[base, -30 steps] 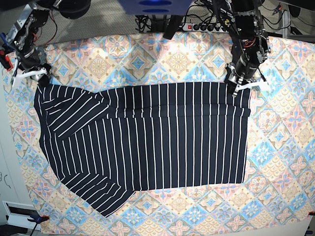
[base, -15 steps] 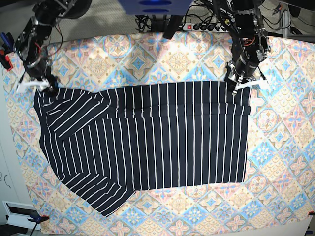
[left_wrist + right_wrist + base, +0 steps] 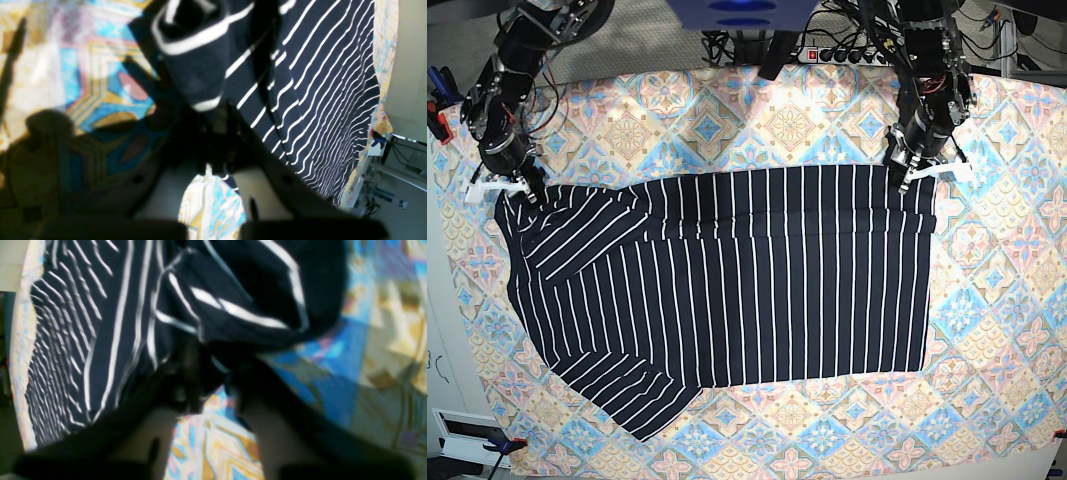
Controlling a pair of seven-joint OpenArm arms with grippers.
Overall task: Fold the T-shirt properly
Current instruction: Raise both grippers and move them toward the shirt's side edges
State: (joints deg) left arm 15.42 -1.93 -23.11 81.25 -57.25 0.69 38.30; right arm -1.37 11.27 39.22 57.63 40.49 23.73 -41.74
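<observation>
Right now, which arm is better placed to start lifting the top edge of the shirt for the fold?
Probably the left. Its end effector is shut on the T-shirt at the top corner, cloth bunched between the fingers. The right end effector sits at the opposite corner, but its grip looks less settled.

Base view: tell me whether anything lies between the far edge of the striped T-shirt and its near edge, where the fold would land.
Nothing visible does. The dark navy pinstriped cloth T-shirt lies flat on the pastel floral-tile tablecloth, with no other object on it. The left hand and right hand sit at its far corners.
</observation>
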